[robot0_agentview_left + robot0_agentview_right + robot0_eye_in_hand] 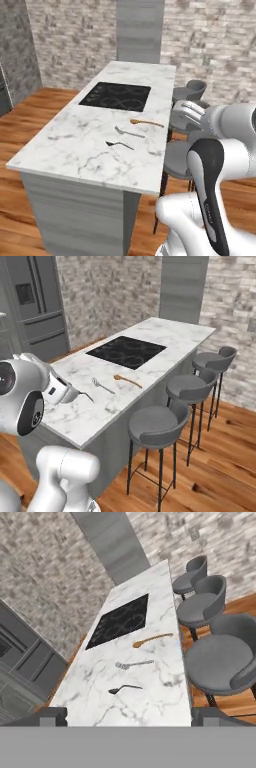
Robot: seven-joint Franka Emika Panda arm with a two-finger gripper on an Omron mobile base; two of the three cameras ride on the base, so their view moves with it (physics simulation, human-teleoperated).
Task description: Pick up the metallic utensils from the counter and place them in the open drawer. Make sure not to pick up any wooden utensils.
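On the white marble counter [75, 145] [175, 336] [155, 587], three utensils lie in a row near the stool-side edge. The silver spoon [119, 144] [88, 397] [124, 688] is nearest me. The silver fork [129, 132] [102, 386] [134, 664] is in the middle. The orange-brown wooden spoon [146, 122] [127, 380] [152, 639] lies closest to the black cooktop [116, 96]. My gripper [186, 112] [70, 393] [131, 717] hangs open and empty, above and short of the counter's near end, apart from all of them. The drawer is out of view.
Three grey stools [155, 426] [220, 657] stand along the counter's right side, over a wooden floor. A dark fridge [35, 301] stands at the far left. A brick wall and a grey column [140, 30] rise behind the counter.
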